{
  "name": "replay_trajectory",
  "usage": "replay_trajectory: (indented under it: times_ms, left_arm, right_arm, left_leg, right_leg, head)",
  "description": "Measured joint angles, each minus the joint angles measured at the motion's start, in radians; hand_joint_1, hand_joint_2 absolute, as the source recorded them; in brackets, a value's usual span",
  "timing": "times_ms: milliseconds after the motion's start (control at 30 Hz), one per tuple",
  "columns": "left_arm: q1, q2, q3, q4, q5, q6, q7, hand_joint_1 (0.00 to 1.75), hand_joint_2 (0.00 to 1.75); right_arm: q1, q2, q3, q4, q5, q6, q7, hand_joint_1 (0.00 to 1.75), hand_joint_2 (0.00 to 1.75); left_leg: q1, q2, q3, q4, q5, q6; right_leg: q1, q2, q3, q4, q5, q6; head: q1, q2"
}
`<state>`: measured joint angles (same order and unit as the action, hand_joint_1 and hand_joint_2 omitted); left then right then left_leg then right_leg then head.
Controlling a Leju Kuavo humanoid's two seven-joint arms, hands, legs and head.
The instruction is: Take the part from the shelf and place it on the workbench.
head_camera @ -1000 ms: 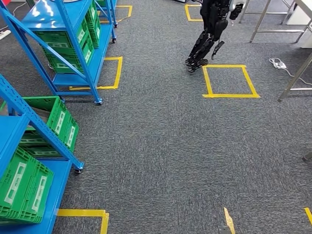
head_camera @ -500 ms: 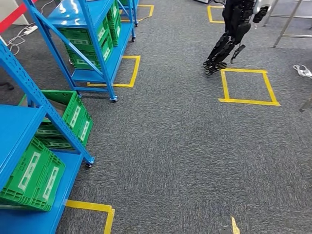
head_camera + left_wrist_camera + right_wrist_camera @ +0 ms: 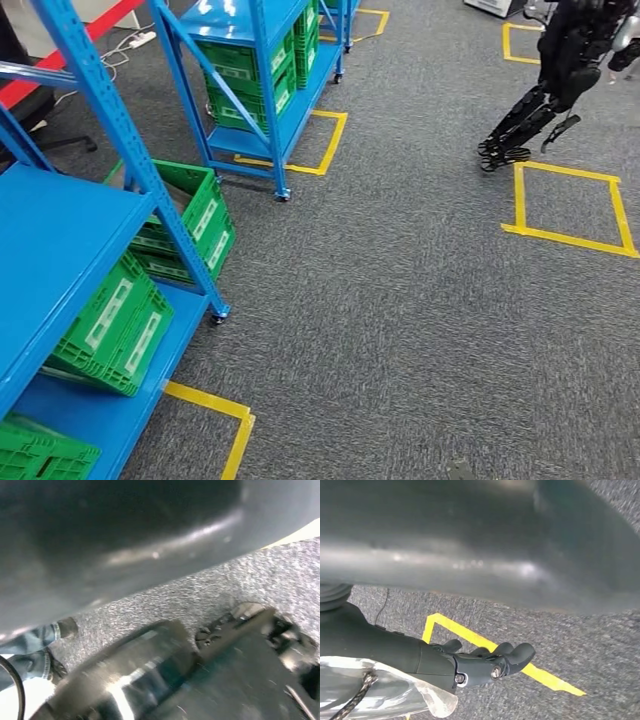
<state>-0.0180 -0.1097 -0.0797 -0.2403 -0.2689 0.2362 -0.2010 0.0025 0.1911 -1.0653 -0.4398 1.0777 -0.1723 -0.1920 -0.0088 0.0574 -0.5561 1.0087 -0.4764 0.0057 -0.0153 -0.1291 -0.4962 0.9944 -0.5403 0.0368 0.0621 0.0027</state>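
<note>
In the head view, a blue shelf [image 3: 68, 230] is located at 9 o'clock, close to the camera. A green crate [image 3: 113, 330] is seated tilted on its lower level, and a second green crate [image 3: 192, 215] is positioned just behind the upright. What the crates contain is hidden, so the place of the part cannot be told. A further blue shelf [image 3: 256, 60], loaded with green crates, is located at 11 o'clock. The floor is covered with grey carpet [image 3: 392, 300]. A yellow tape square [image 3: 521, 200] is marked at 2 o'clock, and the dark legs of another robot [image 3: 543, 100] are seen just beyond it.

In the right wrist view, the right hand [image 3: 478, 662] is held above the carpet beside a yellow tape line [image 3: 478, 640]. Its dark fingers [image 3: 516, 655] are extended, and nothing is held between them.

In the left wrist view, the left hand [image 3: 196, 655] is rendered as a blurred dark form; the state of its fingers cannot be told. A person's denim trouser leg [image 3: 26, 640] is seen on the carpet.
</note>
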Motion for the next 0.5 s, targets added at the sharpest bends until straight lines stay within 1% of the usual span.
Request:
replay_trajectory:
  times_ms: [33,67,100,133,167,200,233,267,300,333,367,400,433,467,500]
  left_arm:
    - [0.002,0.001,0.0,0.0,0.0,0.0,0.0,0.0,0.0]
    - [0.003,0.001,0.0,0.0,0.001,0.0,0.0,0.0,0.0]
    - [0.002,0.001,0.0,0.0,0.001,0.0,0.0,0.0,0.0]
    - [0.0,0.0,0.0,0.0,0.002,0.0,0.0,0.0,0.0]
    - [-0.002,-0.001,0.0,0.0,0.002,0.0,0.0,0.0,0.0]
    - [-0.003,-0.002,0.0,0.0,0.002,0.0,0.0,0.0,0.0]
    - [-0.002,-0.003,0.0,0.0,0.003,-0.001,0.0,0.0,0.0]
    - [-0.001,-0.003,0.0,0.0,0.003,-0.001,0.0,0.0,0.0]
    - [0.0,-0.003,0.0,0.0,0.003,-0.001,0.0,0.0,0.0]
    - [0.001,-0.003,0.0,0.0,0.004,-0.001,0.0,0.0,0.0]
    - [0.0,-0.004,0.0,0.0,0.006,-0.001,0.0,0.0,0.0]
    - [-0.001,-0.004,0.0,0.0,0.007,-0.001,0.0,0.0,0.0]
    - [-0.002,-0.003,0.0,0.0,0.008,0.0,0.0,0.0,0.0]
    - [-0.002,-0.003,0.0,0.0,0.009,0.0,0.0,0.0,0.0]
    - [-0.001,-0.003,0.0,0.0,0.009,0.0,0.0,0.0,0.0]
  right_arm:
    - [-0.002,0.0,0.001,0.0,0.0,0.0,0.0,0.0,0.0]
    - [-0.003,0.0,0.002,0.0,0.0,0.0,-0.002,0.0,0.0]
    - [-0.003,-0.001,0.004,0.0,0.0,0.002,-0.003,0.0,0.0]
    - [-0.001,-0.002,0.004,0.001,0.0,0.003,-0.004,0.0,0.0]
    - [0.001,-0.003,0.005,0.001,0.001,0.004,-0.006,0.0,0.0]
    - [0.003,-0.005,0.006,0.003,0.003,0.004,-0.007,0.0,0.0]
    - [0.005,-0.006,0.007,0.004,0.007,0.004,-0.008,0.0,0.0]
    - [0.006,-0.007,0.009,0.005,0.011,0.004,-0.009,0.0,0.0]
    - [0.006,-0.01,0.011,0.006,0.015,0.004,-0.01,0.0,0.0]
    - [0.005,-0.014,0.013,0.007,0.016,0.004,-0.012,0.0,0.0]
    - [0.005,-0.016,0.014,0.009,0.016,0.003,-0.014,0.0,0.0]
    - [0.005,-0.018,0.015,0.011,0.015,0.0,-0.016,0.0,0.0]
    - [0.006,-0.019,0.015,0.013,0.013,-0.005,-0.017,0.0,0.0]
    - [0.007,-0.019,0.016,0.015,0.013,-0.011,-0.018,0.0,0.0]
    - [0.008,-0.019,0.016,0.015,0.013,-0.015,-0.018,0.0,0.0]
  left_leg:
    - [0.002,-0.011,0.002,-0.004,0.002,0.006]
    - [0.004,-0.023,0.003,-0.009,0.005,0.014]
    - [0.006,-0.035,0.006,-0.013,0.008,0.02]
    - [0.007,-0.047,0.005,-0.014,0.009,0.025]
    - [0.006,-0.061,0.005,-0.014,0.009,0.028]
    - [0.006,-0.075,0.005,-0.014,0.008,0.03]
    - [0.005,-0.09,0.006,-0.014,0.008,0.03]
    - [0.005,-0.105,0.008,-0.013,0.007,0.03]
    - [0.005,-0.12,0.01,-0.011,0.006,0.029]
    - [0.006,-0.135,0.01,-0.008,0.004,0.025]
    - [0.005,-0.148,0.008,-0.003,0.0,0.021]
    - [0.005,-0.161,0.004,0.003,-0.002,0.015]
    - [0.006,-0.174,-0.002,0.008,-0.004,0.009]
    - [0.007,-0.186,-0.008,0.011,-0.003,0.003]
    - [0.011,-0.199,-0.011,0.01,-0.002,-0.003]
  right_leg:
    - [-0.002,0.01,0.0,0.004,-0.006,0.005]
    - [-0.004,0.034,-0.007,0.022,-0.02,0.009]
    - [-0.006,0.066,-0.026,0.063,-0.044,0.012]
    - [-0.007,0.099,-0.058,0.124,-0.073,0.014]
    - [-0.006,0.117,-0.095,0.196,-0.102,0.015]
    - [-0.006,0.124,-0.129,0.256,-0.12,0.015]
    - [-0.006,0.127,-0.151,0.287,-0.119,0.015]
    - [-0.006,0.128,-0.155,0.278,-0.097,0.015]
    - [-0.007,0.133,-0.14,0.233,-0.06,0.015]
    - [-0.009,0.151,-0.115,0.166,-0.02,0.014]
    - [-0.013,0.181,-0.089,0.102,0.007,0.013]
    - [-0.016,0.208,-0.067,0.057,0.02,0.011]
    - [-0.018,0.229,-0.055,0.034,0.021,0.007]
    - [-0.017,0.233,-0.05,0.029,0.015,0.002]
    - [-0.016,0.221,-0.046,0.027,0.014,-0.004]
  head:
    - [0.001,0.0]
    - [0.003,0.0]
    - [0.005,0.0]
    - [0.008,0.0]
    - [0.008,0.0]
    - [0.009,0.0]
    - [0.009,0.0]
    - [0.009,0.0]
    - [0.008,0.0]
    - [0.009,0.0]
    - [0.009,0.0]
    - [0.008,0.0]
    - [0.008,0.0]
    - [0.007,0.0]
    - [0.007,0.0]
